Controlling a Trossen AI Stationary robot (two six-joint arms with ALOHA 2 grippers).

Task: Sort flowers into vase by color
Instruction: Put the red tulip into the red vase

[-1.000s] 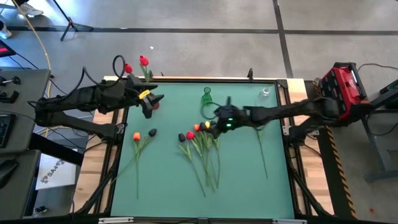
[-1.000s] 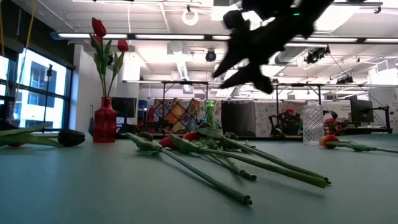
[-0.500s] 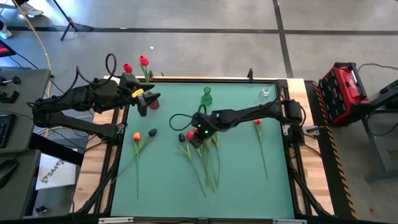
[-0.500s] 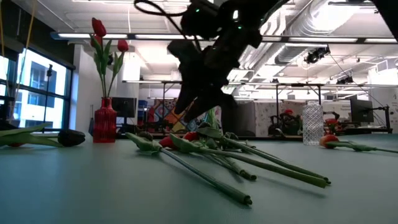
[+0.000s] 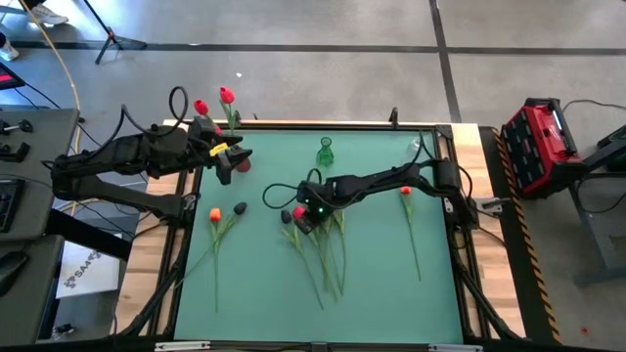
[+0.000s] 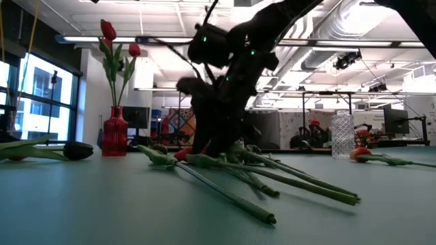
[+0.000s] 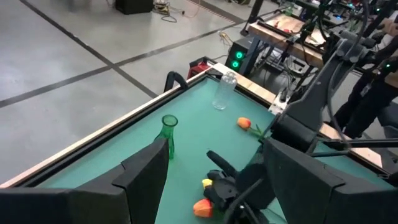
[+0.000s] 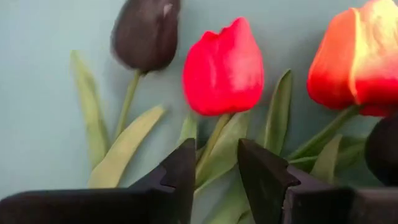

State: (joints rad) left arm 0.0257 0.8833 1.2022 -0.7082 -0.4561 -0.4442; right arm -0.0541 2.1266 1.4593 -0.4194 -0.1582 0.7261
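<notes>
The right gripper (image 5: 305, 217) has dropped in the last second from above the table to the heap of flowers (image 5: 318, 235) at the middle of the green table (image 5: 391, 293). A second ago it hung higher and further right; now, in the low view, the arm reaches right down among the stems. Its wrist view shows the two dark fingers (image 8: 180, 171) set narrowly apart, one on each side of the stem of a red flower (image 8: 223, 68), not yet closed on it. A black flower (image 8: 145, 31) lies just beside on one side and an orange flower (image 8: 354, 59) on the other, so the jaws must close on the one stem alone. This looks like the start of a pick, with the red bloom as the likely choice.

Further off, two flowers, orange (image 5: 214, 213) and black (image 5: 240, 207), lie at the table's left, and one orange flower (image 5: 405, 192) lies apart on the right. At the far edge stand a green vase (image 5: 325, 152), empty, and a clear vase (image 5: 418, 147). The red vase (image 6: 114, 133) at the far left corner already holds red flowers. The left gripper (image 5: 235, 161) waits near it, unchanged; its fingers are parted.
</notes>
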